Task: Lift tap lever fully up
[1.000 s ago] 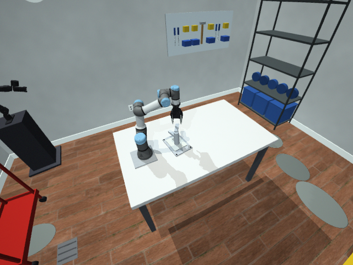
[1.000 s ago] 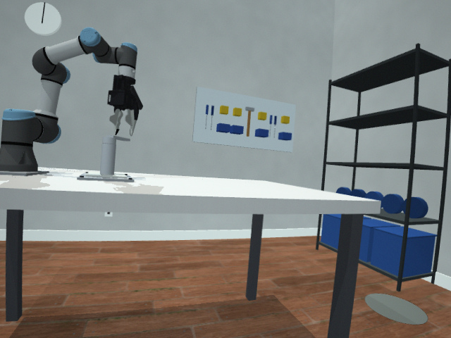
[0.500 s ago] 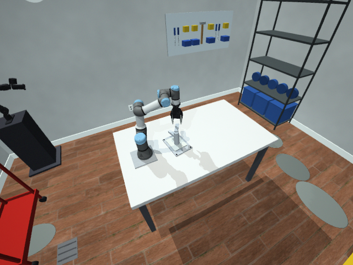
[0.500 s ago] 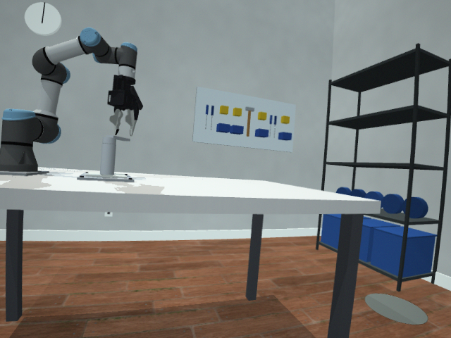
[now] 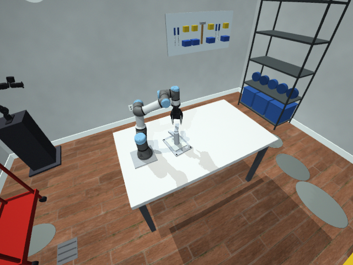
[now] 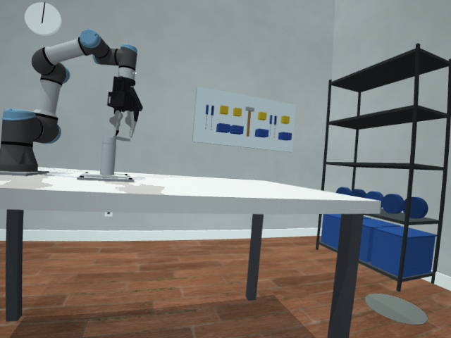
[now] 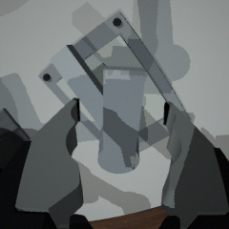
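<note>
In the wrist view the two grey fingers frame the picture at left and right, spread part-way with open air between them and nothing pinched; the tap (image 7: 121, 121) stands below in the gap, a pale upright cylinder seen from above, with its square base plate (image 7: 102, 35) and two dark corner bolts beyond it. From the exterior view the white table (image 6: 218, 196) runs across the foreground on dark legs, and on its far left part the tap (image 6: 108, 155) stands upright on the flat plate (image 6: 125, 178). Its lever (image 6: 122, 138) sticks out level from the top of the cylinder toward the right, not raised. The gripper (image 6: 122, 132) hangs pointing down just above the tap's top, its fingertips straddling the lever's root; whether they touch it cannot be told. The UR3e arm (image 6: 58, 48) bends up and over from its dark base at the table's left edge. Behind, a tool board (image 6: 244, 120) hangs on the grey wall, and a black shelf rack (image 6: 415, 109) with blue bins and blue discs stands at right.
</note>
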